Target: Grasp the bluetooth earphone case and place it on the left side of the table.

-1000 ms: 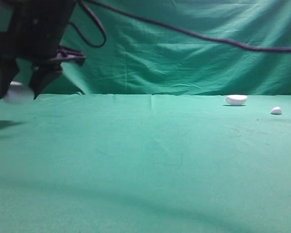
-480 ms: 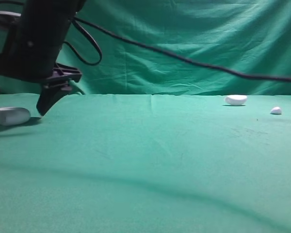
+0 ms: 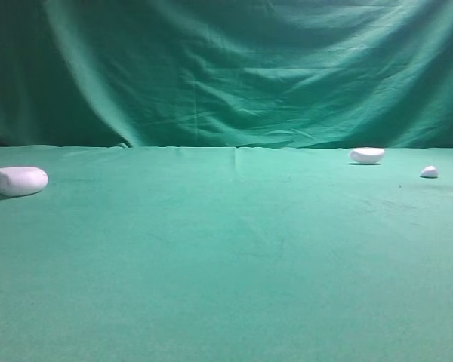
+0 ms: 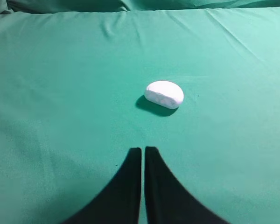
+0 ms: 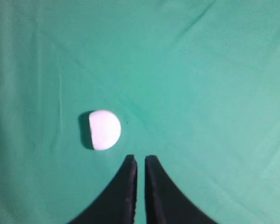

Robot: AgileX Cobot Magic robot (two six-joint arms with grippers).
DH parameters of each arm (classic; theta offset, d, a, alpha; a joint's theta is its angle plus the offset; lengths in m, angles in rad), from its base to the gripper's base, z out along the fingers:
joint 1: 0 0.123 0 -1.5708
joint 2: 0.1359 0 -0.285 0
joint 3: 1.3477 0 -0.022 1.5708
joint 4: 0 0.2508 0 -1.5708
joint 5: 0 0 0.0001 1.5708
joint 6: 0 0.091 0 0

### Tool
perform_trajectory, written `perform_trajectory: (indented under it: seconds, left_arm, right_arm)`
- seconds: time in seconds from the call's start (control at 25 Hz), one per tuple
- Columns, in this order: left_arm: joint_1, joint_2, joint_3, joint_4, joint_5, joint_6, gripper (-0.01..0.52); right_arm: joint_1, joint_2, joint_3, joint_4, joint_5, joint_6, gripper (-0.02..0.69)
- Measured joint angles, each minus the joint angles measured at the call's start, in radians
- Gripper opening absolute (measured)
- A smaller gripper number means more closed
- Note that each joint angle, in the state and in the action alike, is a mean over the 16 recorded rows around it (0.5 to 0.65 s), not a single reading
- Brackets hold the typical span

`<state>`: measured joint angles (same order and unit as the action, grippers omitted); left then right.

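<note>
The bluetooth earphone case (image 3: 18, 180) lies on its side at the far left edge of the exterior high frame, resting free on the green tabletop (image 3: 226, 256) with nothing touching it, a placement that by all appearances answers the task's call for the left side. In the left wrist view the same white oblong (image 4: 164, 94) sits at centre frame, just ahead of the left pincer (image 4: 143, 150), whose black tips are pressed together and empty, well clear of the case. The right pincer (image 5: 140, 158), at the lower middle of its own view, is likewise pressed together on nothing; a small white half-dome (image 5: 104, 129) lies just to its upper left, flat face turned left. That half-dome (image 3: 367, 154) shows at the right of the exterior view near the draped green backdrop (image 3: 226, 68), with a tiny white pebble (image 3: 429, 172) further right. Both stray pieces sit well apart from the case, and nothing crowds it where it lies.
</note>
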<state>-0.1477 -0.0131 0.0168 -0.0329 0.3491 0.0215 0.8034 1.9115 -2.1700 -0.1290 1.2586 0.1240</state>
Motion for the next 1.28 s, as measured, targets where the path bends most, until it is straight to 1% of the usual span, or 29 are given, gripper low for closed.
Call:
perform_trajectory:
  seconds: [0.12, 0.28, 0.56, 0.76, 0.96, 1.16, 1.28]
  left_arm:
    - [0.0, 0.0, 0.0, 0.0, 0.0, 0.0, 0.0]
    - [0.0, 0.0, 0.0, 0.0, 0.0, 0.0, 0.0]
    - [0.0, 0.0, 0.0, 0.0, 0.0, 0.0, 0.0]
    - [0.0, 0.0, 0.0, 0.0, 0.0, 0.0, 0.0]
    - [0.0, 0.0, 0.0, 0.0, 0.0, 0.0, 0.0]
    - [0.0, 0.0, 0.0, 0.0, 0.0, 0.0, 0.0]
    - [0.0, 0.0, 0.0, 0.0, 0.0, 0.0, 0.0]
  right_arm:
    - [-0.03, -0.136, 0.133, -0.002, 0.0, 0.003, 0.0]
    - [-0.063, -0.34, 0.37, -0.004, -0.034, 0.008, 0.0]
    - [-0.091, -0.7, 0.832, -0.005, -0.171, 0.015, 0.0]
    - [-0.093, -0.925, 1.095, 0.006, -0.268, 0.022, 0.0]
    - [-0.093, -1.091, 1.246, 0.019, -0.29, 0.026, 0.0]
    - [-0.099, -1.203, 1.306, 0.024, -0.272, 0.011, 0.0]
    - [-0.125, -1.262, 1.333, 0.023, -0.285, -0.003, 0.0]
